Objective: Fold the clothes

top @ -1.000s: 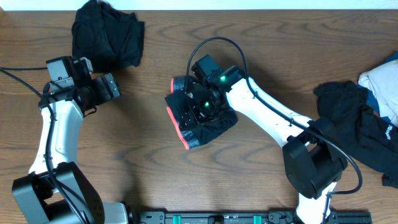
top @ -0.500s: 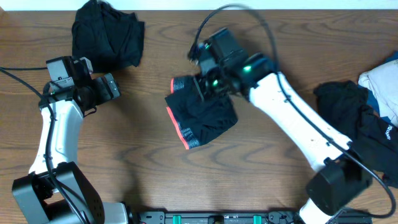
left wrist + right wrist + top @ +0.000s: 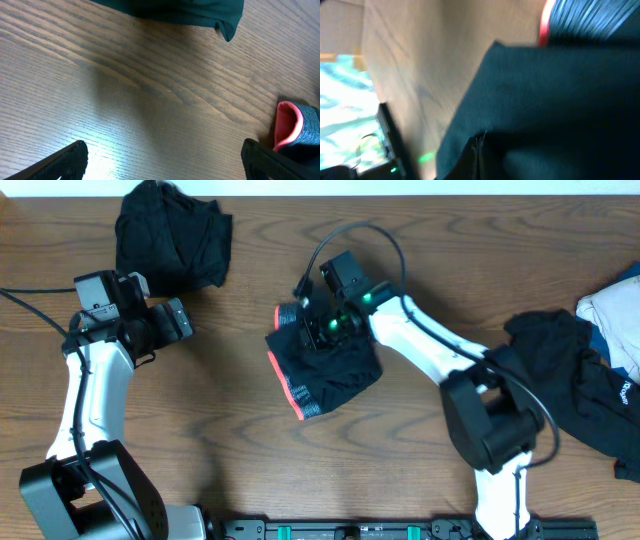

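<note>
- Spotted the main piece, a folded black garment [image 3: 335, 370], lying near the middle of the table [image 3: 230, 440], with its coral-red band [image 3: 280, 380] showing along the left side.
- Caught the right gripper [image 3: 318, 330] above that garment's middle-left part, jaws pressed together. Could not tell whether any cloth was pinched, the wrist view being blurred and filled with dark fabric [image 3: 560, 100].
- Found the left gripper [image 3: 178, 318] held over the table toward the left edge, well apart from the garment. Jaws spread wide with nothing between them, fingertips [image 3: 65, 160] framing bare wood in the wrist view.
- Noted a crumpled black bundle [image 3: 172, 235] at the far edge toward the left corner, just beyond the left gripper.
- Picked out a loose heap at the right edge: black cloth [image 3: 560, 370], with a white piece [image 3: 610, 310] and a blue piece [image 3: 630, 278] beside it.
</note>
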You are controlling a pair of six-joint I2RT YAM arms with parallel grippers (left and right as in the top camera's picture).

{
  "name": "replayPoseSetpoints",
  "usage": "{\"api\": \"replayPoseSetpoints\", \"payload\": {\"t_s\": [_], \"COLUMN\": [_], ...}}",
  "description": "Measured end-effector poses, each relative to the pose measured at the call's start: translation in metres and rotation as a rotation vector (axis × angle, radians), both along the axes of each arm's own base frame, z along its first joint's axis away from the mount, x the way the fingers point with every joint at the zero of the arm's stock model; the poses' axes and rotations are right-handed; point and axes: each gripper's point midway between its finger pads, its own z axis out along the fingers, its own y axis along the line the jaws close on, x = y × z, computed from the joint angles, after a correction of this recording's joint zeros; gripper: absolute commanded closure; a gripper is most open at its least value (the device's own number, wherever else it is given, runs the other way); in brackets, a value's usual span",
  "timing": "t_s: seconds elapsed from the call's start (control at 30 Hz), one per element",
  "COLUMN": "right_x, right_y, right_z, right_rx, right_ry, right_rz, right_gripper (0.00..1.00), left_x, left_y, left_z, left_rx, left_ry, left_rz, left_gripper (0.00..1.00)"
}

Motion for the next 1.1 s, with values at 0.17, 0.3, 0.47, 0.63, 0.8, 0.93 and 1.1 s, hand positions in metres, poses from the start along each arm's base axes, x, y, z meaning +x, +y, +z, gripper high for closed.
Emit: {"api": "replayPoseSetpoints", "payload": {"t_s": [0.17,0.3,0.47,0.63,0.8,0.93,1.1], "right_x": [-0.03,-0.052,-0.056,-0.053,-0.052,-0.054,-0.067], "right_y": [-0.003,-0.01,-0.011,-0.009,-0.008,-0.009,-0.018], "right_z": [-0.018,-0.022,-0.019,0.007,0.049,0.043,0.007], "right_rx": [0.007,-0.023,-0.015,0.022,0.079,0.071,0.022], "right_ry": [0.208,0.353,0.379,0.324,0.227,0.229,0.298], "right_rz": [0.031,0.031,0.034,0.041,0.062,0.067,0.062], "right_gripper": [0.99,0.99,0.99,0.99,0.99,0.98,0.97], "left_x": [-0.001,-0.002,-0.002,-0.002,-0.002,-0.002,-0.002], "left_y": [0.0,-0.001,-0.001,-0.001,-0.001,-0.001,-0.001], "left_z": [-0.001,-0.001,-0.001,-0.001,-0.001,-0.001,-0.001], "left_rx": [-0.002,-0.003,-0.003,-0.003,-0.003,-0.003,-0.004], "left_ry": [0.004,0.009,0.011,0.011,0.011,0.011,0.011], "left_rz": [0.0,0.0,0.0,0.0,0.0,0.0,0.0], "left_gripper": [0.02,0.02,0.02,0.02,0.02,0.02,0.02]}}
